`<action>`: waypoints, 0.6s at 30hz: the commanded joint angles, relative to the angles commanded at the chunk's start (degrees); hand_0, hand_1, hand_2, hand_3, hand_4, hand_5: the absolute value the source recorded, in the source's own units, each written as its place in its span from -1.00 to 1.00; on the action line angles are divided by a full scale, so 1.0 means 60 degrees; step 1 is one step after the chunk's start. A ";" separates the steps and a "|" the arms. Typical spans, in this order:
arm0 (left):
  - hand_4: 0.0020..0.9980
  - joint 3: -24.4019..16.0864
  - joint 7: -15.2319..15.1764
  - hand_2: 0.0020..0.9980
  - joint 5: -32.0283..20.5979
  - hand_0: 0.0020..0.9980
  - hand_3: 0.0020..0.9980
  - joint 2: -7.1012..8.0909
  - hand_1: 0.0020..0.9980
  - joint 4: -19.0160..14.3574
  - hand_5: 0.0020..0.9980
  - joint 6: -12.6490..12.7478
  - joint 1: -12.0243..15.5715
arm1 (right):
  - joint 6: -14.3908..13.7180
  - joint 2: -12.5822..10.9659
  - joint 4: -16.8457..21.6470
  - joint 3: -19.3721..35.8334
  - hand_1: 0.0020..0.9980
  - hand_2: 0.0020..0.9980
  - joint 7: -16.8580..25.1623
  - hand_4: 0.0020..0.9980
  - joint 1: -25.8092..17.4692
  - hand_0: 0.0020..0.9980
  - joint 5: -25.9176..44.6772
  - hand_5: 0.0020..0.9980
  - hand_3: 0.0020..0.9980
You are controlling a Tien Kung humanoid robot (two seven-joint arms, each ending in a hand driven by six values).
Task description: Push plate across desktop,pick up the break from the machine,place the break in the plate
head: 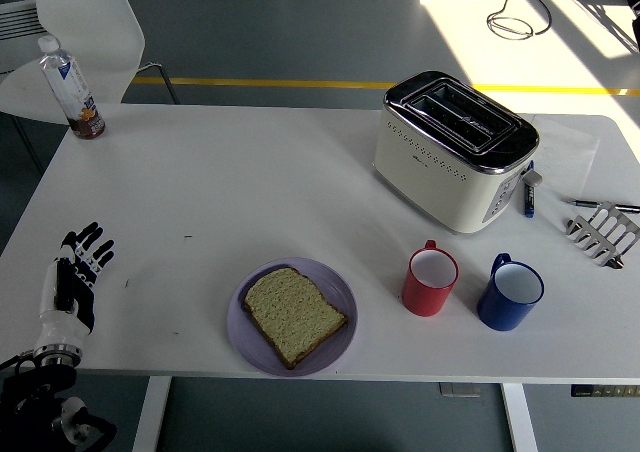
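A slice of bread (294, 314) lies flat on the lilac plate (340, 344) near the table's front edge, left of centre. The cream and chrome toaster (455, 150) stands at the back right, and no bread shows in its two slots. My left hand (75, 275) hovers over the table's front left corner with its fingers spread and nothing in them, well left of the plate. The right arm is out of view.
A red mug (430, 281) and a blue mug (510, 294) stand right of the plate. A metal toast rack (603, 231) and pens (528, 194) lie at the right edge. A drink bottle (70, 90) stands at the back left corner, beside a white chair (80, 22).
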 joint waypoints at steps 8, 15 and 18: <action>0.03 0.0084 -0.0001 0.75 -0.0001 0.61 0.55 0.0000 0.60 0.0002 1.00 -0.0004 0.0063 | 0.0046 -0.0294 0.0019 0.0014 0.60 0.69 -0.0047 -0.10 -0.0078 0.71 0.0056 0.90 0.70; 0.04 0.0096 -0.0007 0.75 -0.0010 0.61 0.55 0.0000 0.60 -0.0005 1.00 -0.0004 0.0103 | 0.0121 -0.0768 0.0075 -0.0119 0.60 0.69 -0.0121 -0.10 -0.0118 0.71 0.0127 0.94 0.70; 0.04 0.0081 -0.0011 0.75 -0.0018 0.61 0.55 0.0000 0.60 -0.0006 1.00 -0.0001 0.0122 | 0.0139 -0.0838 0.0077 -0.0138 0.60 0.69 -0.0136 -0.10 -0.0147 0.71 0.0147 0.95 0.70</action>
